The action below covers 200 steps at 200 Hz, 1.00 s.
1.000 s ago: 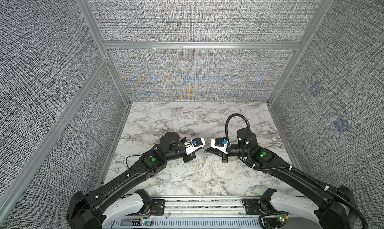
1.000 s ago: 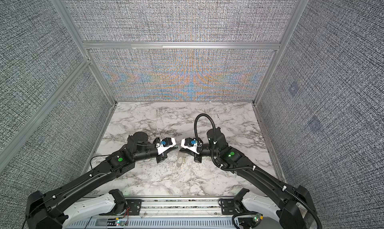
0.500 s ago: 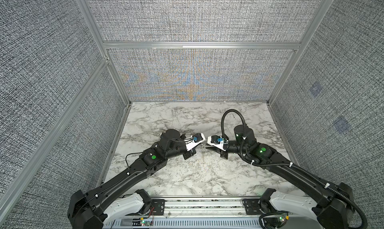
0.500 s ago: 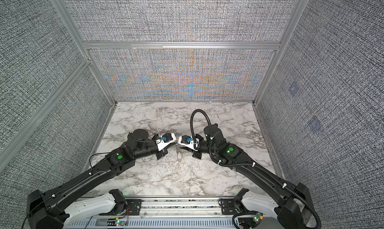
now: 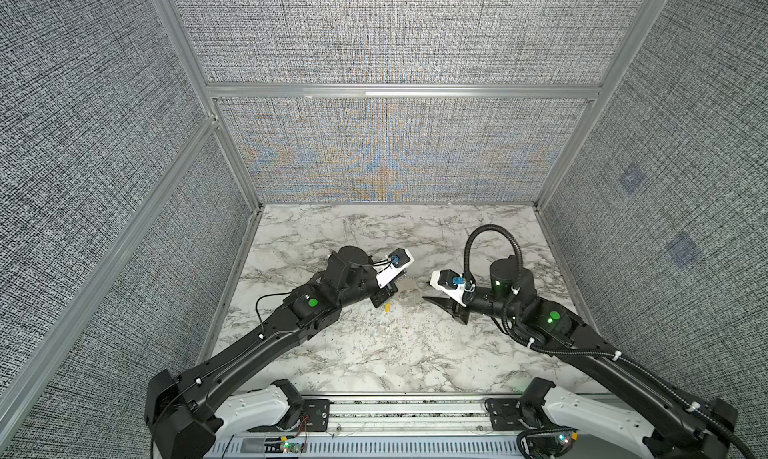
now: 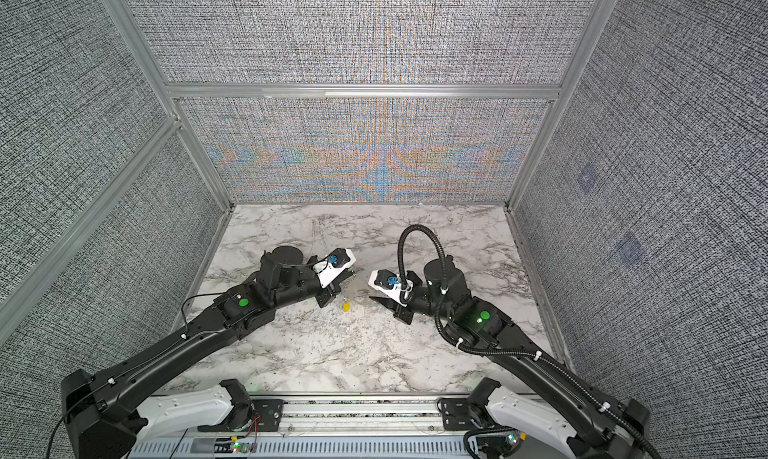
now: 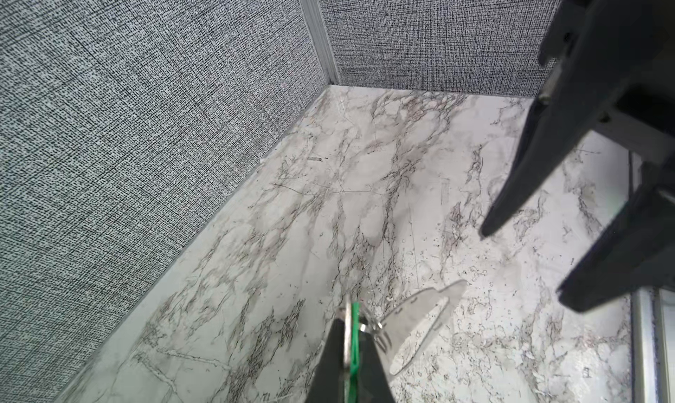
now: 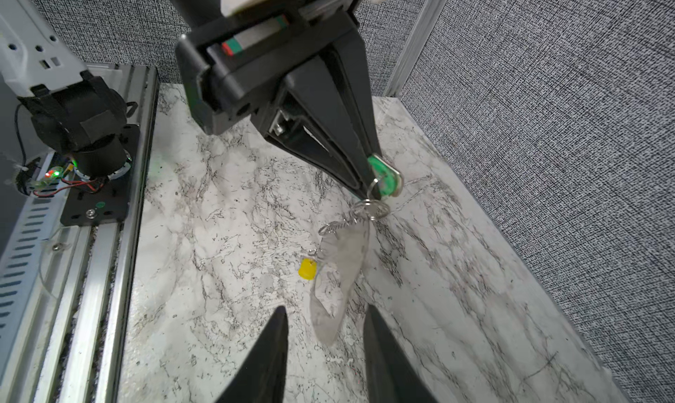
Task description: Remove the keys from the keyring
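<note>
On a white, grey-veined marble tabletop (image 5: 374, 353) walled in by grey woven panels (image 5: 104, 145), 2 black robot arms (image 5: 270, 340) meet at mid-frame. Left of centre in a top view, the left gripper (image 5: 392, 290) is clamped tight on the small key with the green plastic tag (image 8: 383, 175). The right wrist view shows that tag pinched at the very fingertips in the upper middle of the frame, with thin silver wire rings (image 8: 372, 204) hanging just below it.

From those rings dangles the keyring (image 8: 341, 269), a flat, elongated, pale grey piece that looks almost see-through here, slanting down toward the lower middle of that frame. Just left of its edge sits the small key with the yellow plastic tag (image 8: 307, 268), with a tiny wire loop (image 8: 312, 251) above it. Whether it is linked to the keyring cannot be told. In both top views the yellow tag is a bright speck at centre, just below the left gripper's tips.

Right of centre, the right gripper (image 6: 388, 309) faces the left one, its 2 pointed black fingers (image 8: 272, 350) spread apart and gripping nothing. In the right wrist view the keyring's lower tip lies between them and appears to touch neither. The left wrist view shows the keyring at lower centre and the parted right fingers at the upper right.
</note>
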Each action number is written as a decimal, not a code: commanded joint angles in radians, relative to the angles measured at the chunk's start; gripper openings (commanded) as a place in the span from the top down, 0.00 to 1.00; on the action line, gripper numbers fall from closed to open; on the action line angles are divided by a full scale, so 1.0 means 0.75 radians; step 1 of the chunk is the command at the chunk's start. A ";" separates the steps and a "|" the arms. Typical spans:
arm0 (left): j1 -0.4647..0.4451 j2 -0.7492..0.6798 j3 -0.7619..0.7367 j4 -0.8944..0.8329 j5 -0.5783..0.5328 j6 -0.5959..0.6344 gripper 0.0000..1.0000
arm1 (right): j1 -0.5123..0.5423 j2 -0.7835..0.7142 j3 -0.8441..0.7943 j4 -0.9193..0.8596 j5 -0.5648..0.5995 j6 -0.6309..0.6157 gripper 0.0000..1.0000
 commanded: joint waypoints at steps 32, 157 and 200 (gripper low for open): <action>-0.014 0.048 0.062 -0.022 -0.019 -0.109 1.00 | 0.140 0.018 -0.098 0.315 0.304 0.261 0.67; -0.069 0.069 0.088 0.000 -0.058 -0.229 1.00 | 0.299 0.141 -0.176 0.616 0.758 0.251 0.78; -0.079 0.069 0.088 0.001 -0.065 -0.237 1.00 | 0.315 0.142 -0.178 0.632 0.870 0.241 0.80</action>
